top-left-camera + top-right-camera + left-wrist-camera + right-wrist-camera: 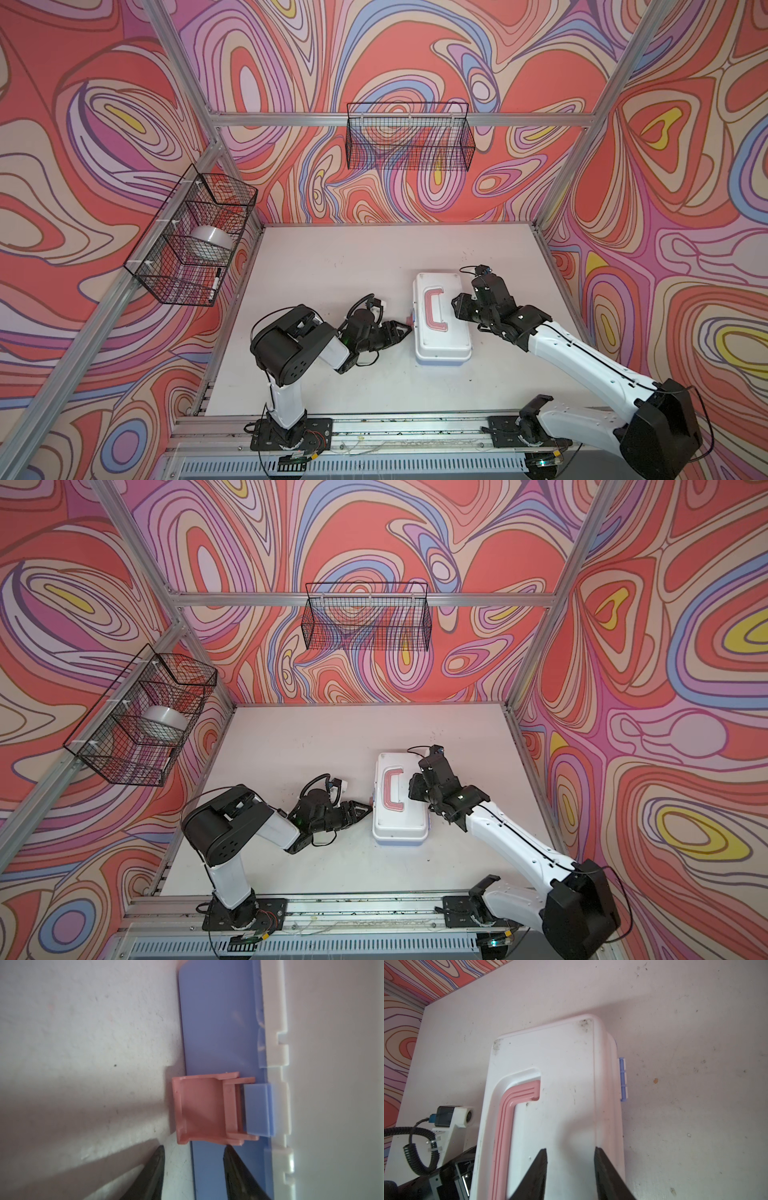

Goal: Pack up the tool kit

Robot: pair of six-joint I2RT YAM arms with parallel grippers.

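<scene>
On the white desk (332, 266), right of centre and nearer its right edge than its left, the white rounded plastic tool kit (442, 320) lay with its lid down and its pink-red handle (434, 309) folded flat. The left gripper (193, 1148), jaws about half parted and holding nothing, pointed at the pink-red plastic latch (203, 1108) on the box's left side. The latch hung folded down over the light blue base (218, 1022), its free edge close to the desk, and looked undone. The right gripper (570, 1150), jaws likewise partly spread and empty, appeared to rest on the lid near its right edge. The step in hand seemed to be fastening that latch. Doing it well called for the right gripper to bear down firmly so the seam stayed closed. The left needed to catch the latch's free edge and swing it up until it snapped home, pushing squarely so the light box did not slide toward the desk's right edge.
</scene>
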